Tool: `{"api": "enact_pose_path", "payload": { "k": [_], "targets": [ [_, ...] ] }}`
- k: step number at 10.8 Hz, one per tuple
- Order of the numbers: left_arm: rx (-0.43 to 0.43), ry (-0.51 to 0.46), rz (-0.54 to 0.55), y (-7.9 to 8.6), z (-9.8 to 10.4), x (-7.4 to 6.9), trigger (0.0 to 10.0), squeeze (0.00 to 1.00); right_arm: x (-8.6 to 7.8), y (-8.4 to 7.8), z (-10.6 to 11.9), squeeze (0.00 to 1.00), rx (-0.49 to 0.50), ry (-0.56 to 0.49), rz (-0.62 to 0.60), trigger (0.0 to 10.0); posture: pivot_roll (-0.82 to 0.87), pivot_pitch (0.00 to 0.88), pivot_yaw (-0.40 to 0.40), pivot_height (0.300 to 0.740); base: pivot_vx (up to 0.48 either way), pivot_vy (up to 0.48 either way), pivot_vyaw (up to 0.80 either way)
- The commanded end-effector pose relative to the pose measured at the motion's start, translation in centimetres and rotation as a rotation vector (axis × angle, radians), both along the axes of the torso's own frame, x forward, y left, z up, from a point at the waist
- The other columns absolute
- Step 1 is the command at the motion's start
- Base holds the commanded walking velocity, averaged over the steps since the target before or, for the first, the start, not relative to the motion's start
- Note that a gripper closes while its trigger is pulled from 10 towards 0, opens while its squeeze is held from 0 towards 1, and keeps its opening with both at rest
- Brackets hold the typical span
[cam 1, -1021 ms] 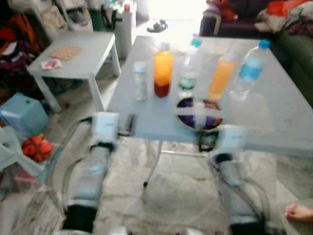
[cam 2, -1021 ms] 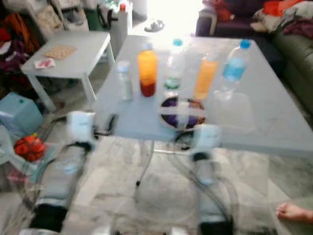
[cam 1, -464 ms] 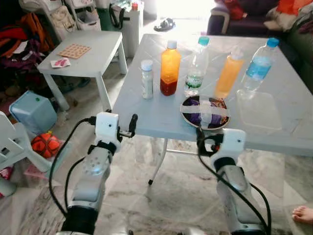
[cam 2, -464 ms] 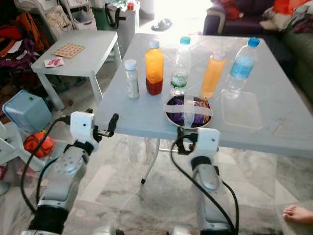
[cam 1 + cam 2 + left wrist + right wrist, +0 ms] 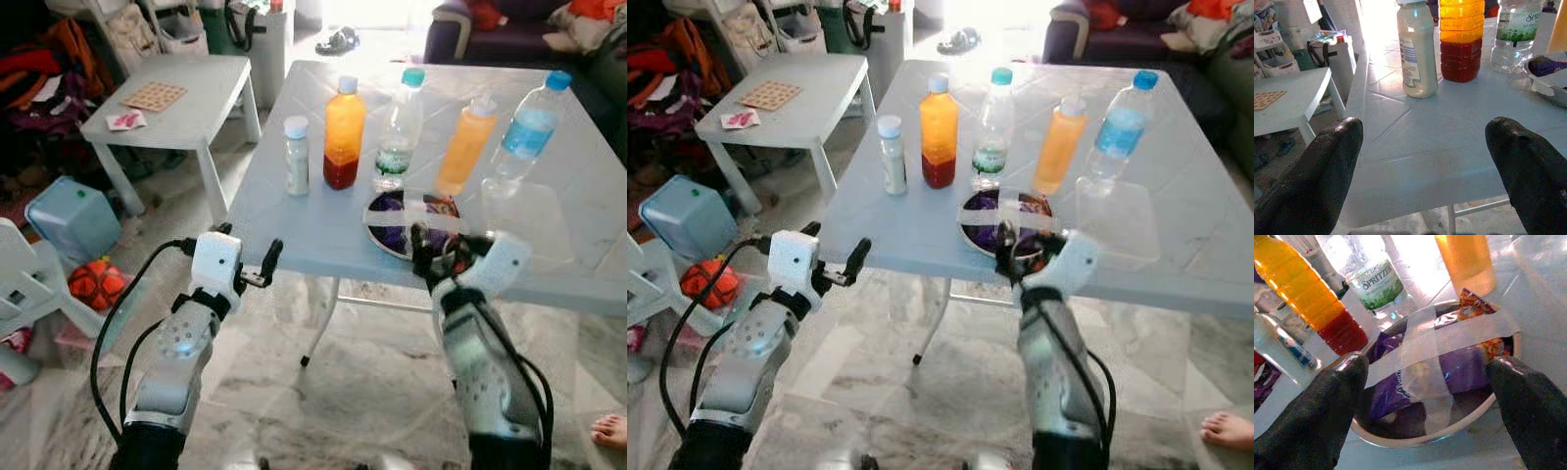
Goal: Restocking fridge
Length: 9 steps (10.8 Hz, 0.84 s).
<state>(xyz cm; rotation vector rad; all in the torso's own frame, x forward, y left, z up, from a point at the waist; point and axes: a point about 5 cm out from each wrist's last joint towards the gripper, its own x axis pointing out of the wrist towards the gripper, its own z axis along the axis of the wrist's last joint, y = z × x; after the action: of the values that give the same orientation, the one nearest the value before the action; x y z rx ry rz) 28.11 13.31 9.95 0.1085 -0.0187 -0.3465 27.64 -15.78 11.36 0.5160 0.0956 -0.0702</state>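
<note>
On the white table [image 5: 294, 230] stand a small white bottle [image 5: 296, 155], an orange-and-red juice bottle [image 5: 344, 134], a green-labelled water bottle [image 5: 397, 132], an orange juice bottle [image 5: 463, 147] and a blue-labelled water bottle [image 5: 529, 127]. Before them sits a metal bowl [image 5: 390, 235] of purple snack packets [image 5: 1469, 364] held down by crossed tape. My right gripper [image 5: 443, 245] is open at the bowl's near rim, one finger on each side of it. My left gripper [image 5: 250, 247] is open at the table's near left edge, facing the white bottle [image 5: 1417, 49].
A clear plastic tray [image 5: 534, 220] lies right of the bowl. A low white side table [image 5: 176, 98] stands to the left, with a blue box [image 5: 64, 215] and an orange ball [image 5: 98, 284] on the floor. A person's foot [image 5: 609, 429] is at lower right. A sofa lies beyond the table.
The blur has cleared. My right gripper has come forward from the table edge to the bowl's rim. The left gripper has stayed near the table's edge.
</note>
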Motion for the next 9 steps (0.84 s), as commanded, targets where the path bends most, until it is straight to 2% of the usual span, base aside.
{"api": "enact_pose_path", "payload": {
  "k": [1, 5, 7, 9],
  "targets": [
    [0.002, -0.016, -0.017, 0.0, 0.5, 0.0, 10.0, 0.0, 0.0, 1.9, -0.4, 0.0, 0.117, 0.035, 0.011, 10.0, 0.04, 0.003, 0.04, 0.74, 0.0, 0.0, 0.0],
    [-0.012, -0.022, -0.034, -0.3, 0.6, -0.2, 10.0, 0.0, -0.3, 1.3, 0.9, 0.0, 0.133, 0.004, 0.01, 10.0, 0.03, 0.004, 0.04, 0.74, 0.0, 0.0, 0.0],
    [-0.023, -0.027, -0.046, -0.6, 0.8, 0.0, 10.0, 0.0, -1.3, 0.2, 0.7, 0.0, 0.12, 0.031, -0.035, 10.0, 0.03, 0.003, 0.038, 0.74, 0.0, 0.0, 0.0],
    [-0.033, -0.027, -0.052, -0.9, 0.8, 0.1, 10.0, 0.0, -2.2, 0.0, 0.8, 0.0, 0.112, 0.055, -0.03, 10.0, 0.02, 0.0, 0.037, 0.74, 0.0, 0.0, 0.0]
  ]
}}
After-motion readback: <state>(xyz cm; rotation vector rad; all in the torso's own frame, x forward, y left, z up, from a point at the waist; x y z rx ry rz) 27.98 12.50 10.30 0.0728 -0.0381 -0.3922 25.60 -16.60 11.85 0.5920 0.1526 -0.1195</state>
